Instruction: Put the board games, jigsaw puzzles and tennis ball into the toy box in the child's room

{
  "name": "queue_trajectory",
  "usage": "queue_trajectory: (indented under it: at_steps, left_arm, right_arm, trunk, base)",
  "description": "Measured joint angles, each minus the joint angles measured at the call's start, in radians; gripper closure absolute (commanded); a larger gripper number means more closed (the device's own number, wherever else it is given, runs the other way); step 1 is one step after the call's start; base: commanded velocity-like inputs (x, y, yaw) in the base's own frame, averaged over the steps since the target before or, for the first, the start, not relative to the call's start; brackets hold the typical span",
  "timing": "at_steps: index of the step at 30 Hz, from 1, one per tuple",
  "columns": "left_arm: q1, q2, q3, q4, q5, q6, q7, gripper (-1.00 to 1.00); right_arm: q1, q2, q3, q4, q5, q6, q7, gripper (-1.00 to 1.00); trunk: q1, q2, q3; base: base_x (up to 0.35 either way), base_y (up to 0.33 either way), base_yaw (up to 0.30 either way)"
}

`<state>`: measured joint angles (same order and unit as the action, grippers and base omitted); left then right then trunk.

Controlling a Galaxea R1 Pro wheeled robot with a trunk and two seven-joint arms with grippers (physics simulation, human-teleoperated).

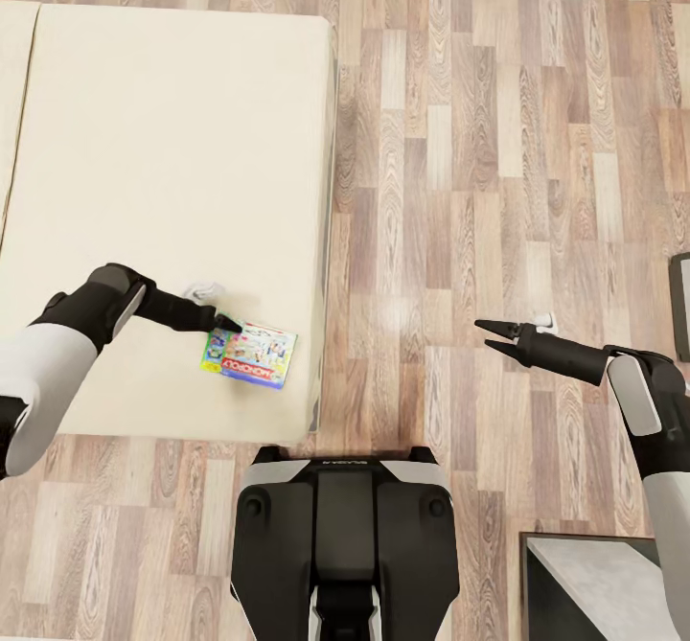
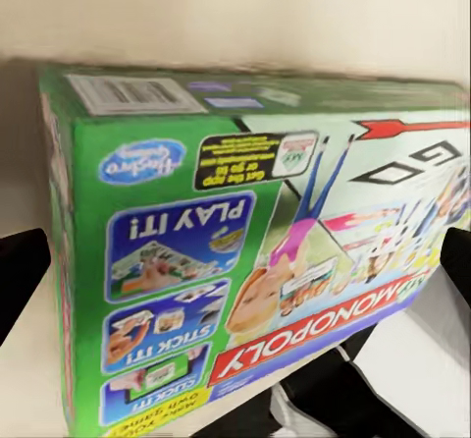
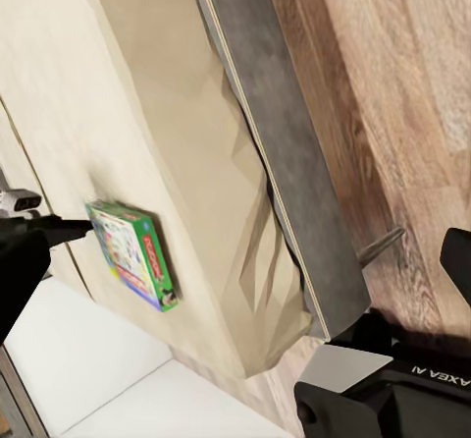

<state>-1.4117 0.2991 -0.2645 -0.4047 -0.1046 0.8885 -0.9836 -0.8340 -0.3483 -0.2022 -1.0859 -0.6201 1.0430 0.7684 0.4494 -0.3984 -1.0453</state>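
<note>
A board game (image 1: 249, 355), a green Monopoly box, lies flat on the cream bed (image 1: 163, 143) near its front right corner. My left gripper (image 1: 228, 323) reaches over the mattress and its tips are at the box's far left corner. In the left wrist view the box (image 2: 255, 251) is very close, and the dark fingers (image 2: 22, 276) stand wide apart at either side, so the gripper is open. My right gripper (image 1: 487, 333) hovers open over the wood floor, right of the bed. The right wrist view shows the box (image 3: 132, 253) on the bed (image 3: 186, 143) with the left gripper (image 3: 69, 230) against it.
Wood-plank floor (image 1: 460, 191) runs along the bed's right side. A grey-topped piece of furniture (image 1: 594, 583) stands at the lower right, and a dark object (image 1: 681, 306) at the right edge. My base (image 1: 335, 545) is just in front of the bed's corner.
</note>
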Motion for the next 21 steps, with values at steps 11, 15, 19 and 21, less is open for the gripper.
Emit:
queue_trajectory:
  at_steps: [11,15,19,21]
  left_arm:
    - [0.008,-0.001,-0.035,0.000,0.004,0.001,-0.020,-1.00]
    - [0.017,-0.002,-0.036,0.000,0.008,0.000,-0.033,-1.00]
    - [0.022,-0.006,-0.037,0.000,0.004,0.000,-0.093,-1.00]
    - [0.023,-0.007,-0.037,0.000,0.003,0.000,-0.116,-1.00]
  right_arm:
    - [0.000,0.000,0.000,0.000,0.000,0.000,0.000,-1.00]
    - [0.000,0.000,0.001,0.000,0.000,0.000,0.000,-1.00]
    - [0.000,0.000,0.000,0.000,0.000,0.000,0.000,-1.00]
    - [0.000,0.000,0.000,0.000,0.000,0.000,0.001,-1.00]
  trunk:
    - [0.000,0.000,0.000]
    - [0.000,0.000,0.000]
    - [0.000,0.000,0.000]
    - [0.000,0.000,0.000]
  base:
    - [0.000,0.000,0.000]
    - [0.000,0.000,0.000]
    - [0.000,0.000,0.000]
    - [0.000,0.000,0.000]
